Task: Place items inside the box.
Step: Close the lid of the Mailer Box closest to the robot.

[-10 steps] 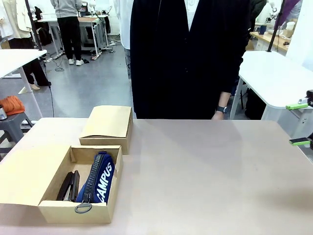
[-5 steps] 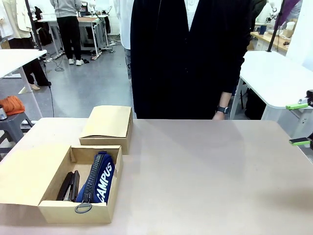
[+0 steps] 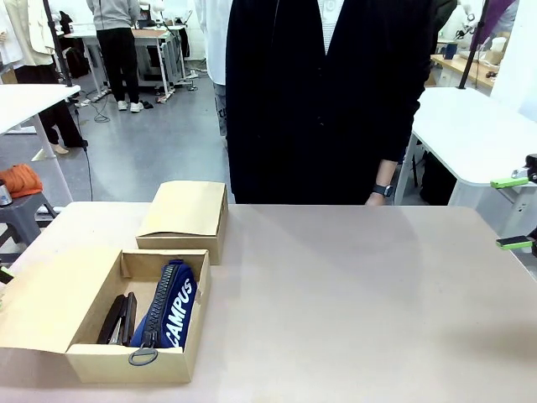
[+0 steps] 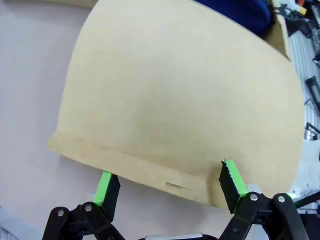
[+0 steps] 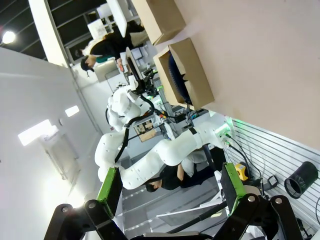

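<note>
The navy "CAMPUS" zip pouch [image 3: 172, 304] lies zipped beside black staplers [image 3: 119, 318] in the box [image 3: 126, 363]; both grippers spread.

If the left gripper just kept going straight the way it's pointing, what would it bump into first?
Most likely the open box's cardboard flap. The left gripper is open, its green fingers on either side of the flap's near edge. How far above the flap it hangs is hard to judge.
</note>
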Tool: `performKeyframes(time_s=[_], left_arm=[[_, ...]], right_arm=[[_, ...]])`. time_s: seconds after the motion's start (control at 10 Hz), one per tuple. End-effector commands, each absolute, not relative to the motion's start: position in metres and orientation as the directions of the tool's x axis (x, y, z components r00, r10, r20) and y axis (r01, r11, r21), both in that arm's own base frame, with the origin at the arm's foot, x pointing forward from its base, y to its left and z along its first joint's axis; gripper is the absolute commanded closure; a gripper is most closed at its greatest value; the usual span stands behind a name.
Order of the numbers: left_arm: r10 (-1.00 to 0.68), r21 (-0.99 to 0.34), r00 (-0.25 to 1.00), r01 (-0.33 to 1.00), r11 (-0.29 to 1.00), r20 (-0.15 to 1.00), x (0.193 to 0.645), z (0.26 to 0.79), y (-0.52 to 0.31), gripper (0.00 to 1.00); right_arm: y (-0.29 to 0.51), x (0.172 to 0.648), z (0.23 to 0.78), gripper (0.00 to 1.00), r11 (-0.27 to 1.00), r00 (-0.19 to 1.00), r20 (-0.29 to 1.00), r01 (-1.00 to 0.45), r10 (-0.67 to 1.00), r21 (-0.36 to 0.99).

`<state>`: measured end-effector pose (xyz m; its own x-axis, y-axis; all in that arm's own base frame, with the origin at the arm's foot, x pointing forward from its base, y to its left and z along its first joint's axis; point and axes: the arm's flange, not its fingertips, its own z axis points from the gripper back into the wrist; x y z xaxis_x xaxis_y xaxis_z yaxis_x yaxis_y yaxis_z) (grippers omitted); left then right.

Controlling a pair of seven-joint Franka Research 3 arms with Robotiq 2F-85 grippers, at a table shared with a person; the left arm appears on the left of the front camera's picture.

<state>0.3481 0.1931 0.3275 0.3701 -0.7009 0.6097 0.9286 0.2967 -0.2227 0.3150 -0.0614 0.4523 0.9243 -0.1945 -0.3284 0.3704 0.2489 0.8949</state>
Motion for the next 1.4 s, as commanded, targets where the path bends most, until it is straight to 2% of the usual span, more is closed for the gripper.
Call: performKeyframes(time_s=[0.0,0.3,0.7,1.3], left_arm=[[-0.664,-0.192,0.327,0.943,0.270,0.672,0.346,0.334,0.198,0.00],[-0.687,-0.165,0.372,0.922,0.350,0.624,0.350,0.327,0.214,0.00],[-0.680,-0.197,0.364,0.929,0.313,0.636,0.352,0.314,0.203,0.00],[-0.727,-0.228,0.437,0.899,0.374,0.530,0.373,0.275,0.221,0.00]], right_arm=[[-0.062,0.316,0.454,0.00,0.228,0.931,-0.311,0.350,-0.191,0.909],[-0.062,0.316,0.454,0.00,0.228,0.931,-0.311,0.350,-0.191,0.909],[-0.062,0.316,0.454,0.00,0.228,0.931,-0.311,0.350,-0.191,0.909],[-0.062,0.316,0.454,0.00,0.228,0.931,-0.311,0.350,-0.191,0.909]])
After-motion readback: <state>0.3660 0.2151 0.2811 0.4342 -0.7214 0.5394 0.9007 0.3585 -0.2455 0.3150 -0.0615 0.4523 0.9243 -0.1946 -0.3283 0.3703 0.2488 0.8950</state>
